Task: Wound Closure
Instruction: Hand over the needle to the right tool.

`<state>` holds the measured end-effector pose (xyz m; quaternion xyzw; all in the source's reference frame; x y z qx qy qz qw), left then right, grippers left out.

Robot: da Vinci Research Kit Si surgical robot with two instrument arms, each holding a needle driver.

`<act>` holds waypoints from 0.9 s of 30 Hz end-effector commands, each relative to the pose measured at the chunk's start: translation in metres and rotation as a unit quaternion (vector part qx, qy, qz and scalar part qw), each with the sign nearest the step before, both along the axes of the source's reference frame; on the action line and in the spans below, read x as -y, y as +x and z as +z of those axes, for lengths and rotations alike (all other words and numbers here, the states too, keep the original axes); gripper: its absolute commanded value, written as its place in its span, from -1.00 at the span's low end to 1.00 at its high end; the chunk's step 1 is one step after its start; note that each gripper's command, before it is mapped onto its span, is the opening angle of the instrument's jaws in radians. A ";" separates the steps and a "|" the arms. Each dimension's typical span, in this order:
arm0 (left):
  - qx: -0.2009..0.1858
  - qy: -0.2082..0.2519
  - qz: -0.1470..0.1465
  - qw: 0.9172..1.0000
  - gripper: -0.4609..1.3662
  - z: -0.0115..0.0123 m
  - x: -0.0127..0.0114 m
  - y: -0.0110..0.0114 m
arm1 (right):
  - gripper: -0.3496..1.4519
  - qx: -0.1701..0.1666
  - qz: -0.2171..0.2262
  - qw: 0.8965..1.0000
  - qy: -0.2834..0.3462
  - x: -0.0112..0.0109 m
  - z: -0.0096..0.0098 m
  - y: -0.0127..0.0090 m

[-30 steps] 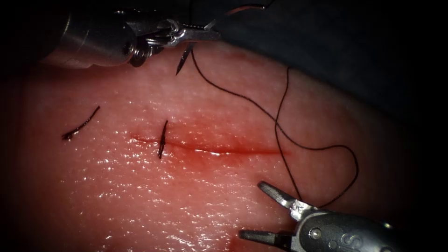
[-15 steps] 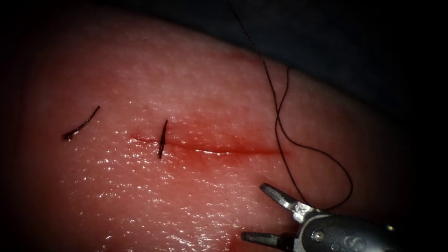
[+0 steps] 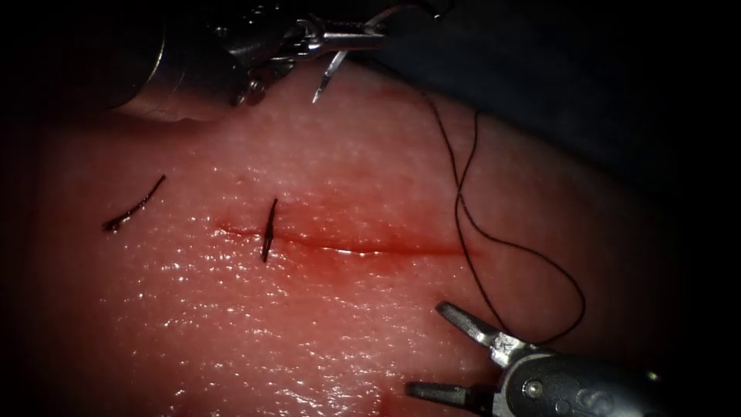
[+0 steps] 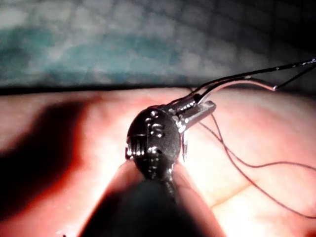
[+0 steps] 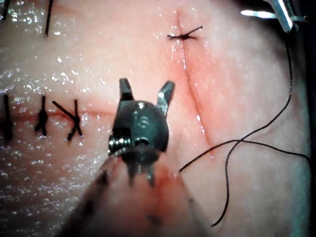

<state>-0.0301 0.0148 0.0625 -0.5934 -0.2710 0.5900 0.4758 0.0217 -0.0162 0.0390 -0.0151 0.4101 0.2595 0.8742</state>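
My left tool point(image 3: 351, 38) hangs over the far edge of the tissue point(image 3: 231, 324), shut on the curved needle point(image 3: 328, 77) near the middle of its curve. The needle is clear of the tissue and its point hangs downward. In the left wrist view the same jaws point(image 4: 197, 106) clamp the needle point(image 4: 247, 79). Black thread point(image 3: 463, 201) runs from the needle over the right end of the cut point(image 3: 363, 249) and loops beside my right tool point(image 3: 428, 349). That tool stands open and holds nothing, on the near side of the cut point(image 5: 192, 94); its jaws point(image 5: 145, 94) are spread.
One stitch point(image 3: 268, 230) crosses the cut towards its left end, with red fluid point(image 3: 340, 232) around the cut. A cut end of thread point(image 3: 133, 205) lies loose further left. A second, stitched cut point(image 5: 42, 118) lies beside the right tool. Dark cloth point(image 3: 579, 77) lies beyond the tissue.
The left tool with the needle rose out of sight, drawing the thread upward, and has come back at the far edge, slightly further right. The right tool has barely moved.
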 end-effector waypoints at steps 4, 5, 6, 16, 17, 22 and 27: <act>0.035 0.042 0.002 0.999 -0.88 0.0009 0.0034 -0.0001 | 0.36 -0.003 0.006 1.000 0.006 -0.0001 0.0000 0.0000; 0.040 0.049 0.002 0.998 -0.88 0.0011 0.0042 -0.0001 | 0.36 -0.003 0.008 1.000 0.008 -0.0001 0.0000 0.0000; 0.047 0.060 0.002 0.997 -0.88 0.0013 0.0052 -0.0001 | 0.36 -0.005 0.011 1.000 0.009 -0.0002 0.0000 0.0000; 0.102 0.148 -0.008 0.984 -0.88 0.0025 0.0109 -0.0002 | 0.36 -0.029 0.045 0.998 0.035 -0.0007 -0.0001 -0.0003; 0.116 0.165 -0.019 0.979 -0.88 0.0025 0.0114 -0.0001 | 0.36 -0.034 0.050 0.997 0.039 -0.0008 -0.0002 -0.0004; 0.159 0.201 -0.055 0.965 -0.88 0.0023 0.0121 0.0001 | 0.37 -0.059 0.068 0.994 0.060 -0.0014 0.0001 -0.0007; 0.200 0.236 -0.088 0.947 -0.88 0.0018 0.0128 -0.0002 | 0.37 -0.086 0.109 0.986 0.095 -0.0025 0.0011 -0.0010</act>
